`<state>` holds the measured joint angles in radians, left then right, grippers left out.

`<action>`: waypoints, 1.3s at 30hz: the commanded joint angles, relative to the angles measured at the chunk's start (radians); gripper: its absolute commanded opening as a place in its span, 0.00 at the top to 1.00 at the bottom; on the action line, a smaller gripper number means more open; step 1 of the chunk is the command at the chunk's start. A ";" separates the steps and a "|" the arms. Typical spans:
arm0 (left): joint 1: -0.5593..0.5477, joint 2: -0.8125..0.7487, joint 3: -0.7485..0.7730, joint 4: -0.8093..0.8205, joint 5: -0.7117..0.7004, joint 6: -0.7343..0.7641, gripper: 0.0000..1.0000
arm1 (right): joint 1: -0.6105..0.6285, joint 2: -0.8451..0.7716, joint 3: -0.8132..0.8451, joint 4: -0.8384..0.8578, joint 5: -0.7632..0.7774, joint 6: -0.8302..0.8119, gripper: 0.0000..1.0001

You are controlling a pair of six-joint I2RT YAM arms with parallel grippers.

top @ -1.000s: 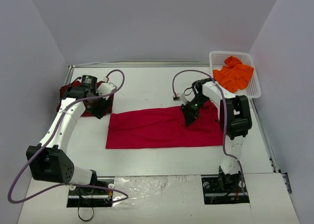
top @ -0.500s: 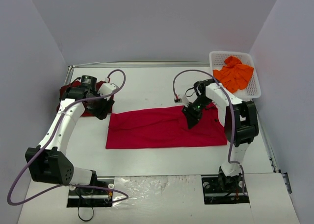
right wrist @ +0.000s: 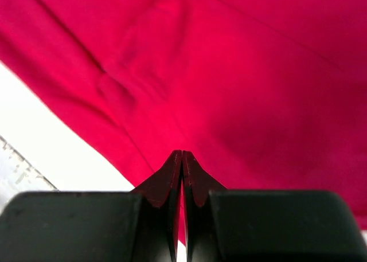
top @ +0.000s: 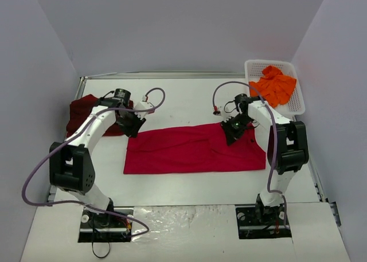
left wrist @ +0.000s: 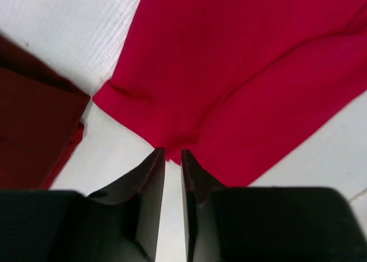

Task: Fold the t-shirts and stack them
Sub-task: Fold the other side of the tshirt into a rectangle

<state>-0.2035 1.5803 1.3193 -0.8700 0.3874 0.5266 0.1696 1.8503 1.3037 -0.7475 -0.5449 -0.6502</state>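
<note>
Fold under way: the bright red t-shirt [top: 189, 149] lies mid-worktop, the dark maroon t-shirt [top: 80, 110] is folded at left, and the orange t-shirt [top: 274, 85] waits crumpled in the white basket [top: 269, 62]. My left hand [top: 133, 129] is nearly closed at the red shirt's corner; I cannot tell if it grips. My right hand [top: 231, 134] is pressed together at the far edge. No legible writing.

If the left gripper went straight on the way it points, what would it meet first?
The bright red t-shirt: the left gripper has its tips at the shirt's edge; contact is unclear.
</note>
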 commanded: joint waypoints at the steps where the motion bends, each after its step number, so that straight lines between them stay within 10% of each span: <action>1: -0.005 0.082 0.041 0.101 -0.007 0.018 0.84 | -0.022 -0.080 -0.015 0.045 0.083 0.086 1.00; 4: -0.002 0.163 0.060 0.170 -0.050 -0.005 0.97 | -0.051 -0.077 -0.020 0.083 0.129 0.106 1.00; 22: -0.004 0.386 0.142 0.301 -0.211 -0.103 0.98 | -0.127 0.081 -0.020 0.162 0.189 0.121 1.00; 39: 0.023 0.230 0.127 0.195 -0.231 -0.099 0.98 | -0.142 0.098 -0.055 0.204 0.203 0.132 1.00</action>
<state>-0.1921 1.9118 1.4281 -0.6174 0.1383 0.4355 0.0380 1.9331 1.2827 -0.5526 -0.3775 -0.5194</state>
